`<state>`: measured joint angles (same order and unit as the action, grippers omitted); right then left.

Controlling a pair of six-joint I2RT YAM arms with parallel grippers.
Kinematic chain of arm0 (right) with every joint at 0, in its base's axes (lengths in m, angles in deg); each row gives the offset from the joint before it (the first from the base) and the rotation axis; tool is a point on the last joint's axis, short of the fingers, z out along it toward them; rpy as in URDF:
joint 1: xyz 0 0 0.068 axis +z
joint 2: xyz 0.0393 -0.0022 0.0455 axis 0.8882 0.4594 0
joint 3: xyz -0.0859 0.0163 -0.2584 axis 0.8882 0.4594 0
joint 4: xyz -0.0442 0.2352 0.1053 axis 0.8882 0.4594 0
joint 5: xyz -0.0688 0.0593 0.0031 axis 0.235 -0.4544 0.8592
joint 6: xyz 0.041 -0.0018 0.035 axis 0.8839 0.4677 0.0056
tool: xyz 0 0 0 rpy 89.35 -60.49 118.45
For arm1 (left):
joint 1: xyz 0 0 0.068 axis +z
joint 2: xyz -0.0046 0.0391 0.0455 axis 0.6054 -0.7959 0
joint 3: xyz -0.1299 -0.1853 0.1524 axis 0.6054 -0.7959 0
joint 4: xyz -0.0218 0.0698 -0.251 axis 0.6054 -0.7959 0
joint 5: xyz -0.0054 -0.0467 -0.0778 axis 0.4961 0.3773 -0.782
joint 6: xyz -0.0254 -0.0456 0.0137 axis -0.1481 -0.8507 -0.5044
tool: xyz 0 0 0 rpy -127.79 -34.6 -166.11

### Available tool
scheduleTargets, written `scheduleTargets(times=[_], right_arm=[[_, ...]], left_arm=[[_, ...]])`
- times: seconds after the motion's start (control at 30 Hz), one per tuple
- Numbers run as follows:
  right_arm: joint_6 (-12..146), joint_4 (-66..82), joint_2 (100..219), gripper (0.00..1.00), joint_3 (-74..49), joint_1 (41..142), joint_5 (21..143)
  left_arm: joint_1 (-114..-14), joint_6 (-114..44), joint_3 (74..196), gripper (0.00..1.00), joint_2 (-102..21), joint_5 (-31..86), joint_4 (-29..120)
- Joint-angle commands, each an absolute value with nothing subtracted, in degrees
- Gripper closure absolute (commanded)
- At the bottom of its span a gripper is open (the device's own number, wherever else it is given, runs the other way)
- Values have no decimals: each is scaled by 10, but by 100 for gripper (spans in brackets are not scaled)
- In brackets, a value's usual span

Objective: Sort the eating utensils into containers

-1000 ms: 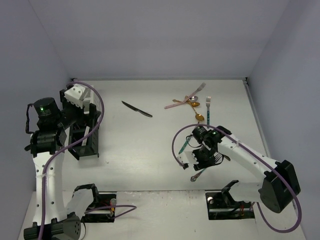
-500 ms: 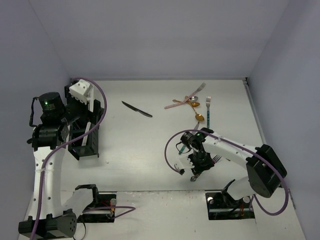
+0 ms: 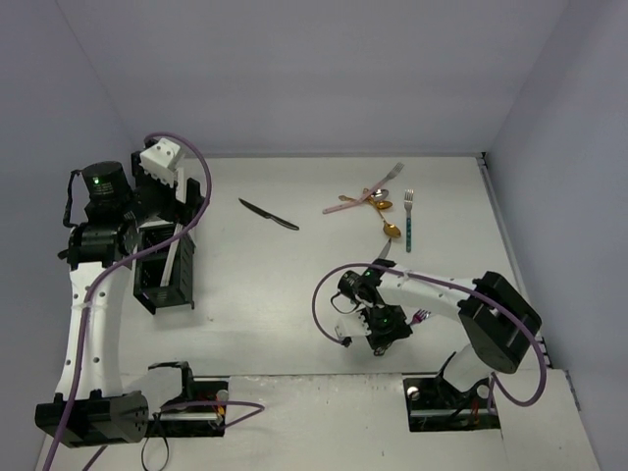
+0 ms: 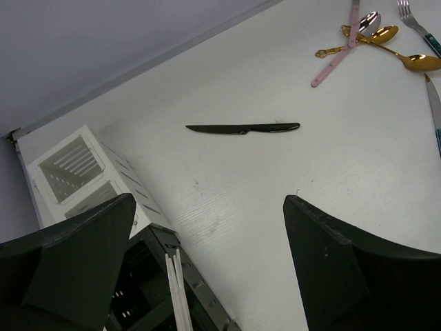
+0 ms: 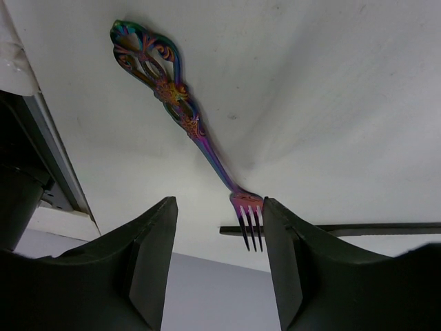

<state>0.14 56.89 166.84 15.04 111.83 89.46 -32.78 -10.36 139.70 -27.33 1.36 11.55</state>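
Observation:
An iridescent fork [image 5: 172, 93] lies flat on the table, its tines [image 5: 249, 219] between the parted jaws of my right gripper [image 5: 219, 203] and close to the right-hand finger [image 5: 296, 262]. From above, that gripper [image 3: 378, 329] hangs low beside the fork [image 3: 420, 316]. My left gripper [image 4: 208, 200] is wide open and holds nothing. It hovers over the black caddy [image 4: 148, 296], which holds white chopsticks [image 4: 178, 289], next to the white caddy [image 4: 76, 169]. A black knife [image 3: 268, 214] lies mid-table.
At the far right lie a pink fork [image 3: 345, 204], gold spoons [image 3: 385, 206], a teal-handled fork [image 3: 407, 224] and a knife [image 3: 384, 248]. The black caddy [image 3: 182, 280] stands at the left, with walls on three sides. The arm bases [image 3: 451, 397] sit at the near edge.
The right jaws have widened and the wrist has swung left and nearer, low beside the fork. The left gripper has drifted toward the far edge, still open.

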Motion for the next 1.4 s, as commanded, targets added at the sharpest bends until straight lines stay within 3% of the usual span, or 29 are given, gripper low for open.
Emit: scheduleTargets(times=[0.0,0.47,0.73,1.2,1.37], right_arm=[[43,593,1684,52,130,1141,918],[97,582,1692,61,125,1133,930],[161,590,1725,62,114,1149,979],[158,578,1737,58,22,1027,1000],[155,578,1784,57,-22,896,1015]], left_arm=[[-330,-108,1453,15,-288,-10,160],[-361,-147,1479,15,-349,-9,187],[-363,-169,1504,15,-363,-10,196],[-363,-168,1489,15,-355,-11,206],[-363,-162,1478,15,-351,-9,209]])
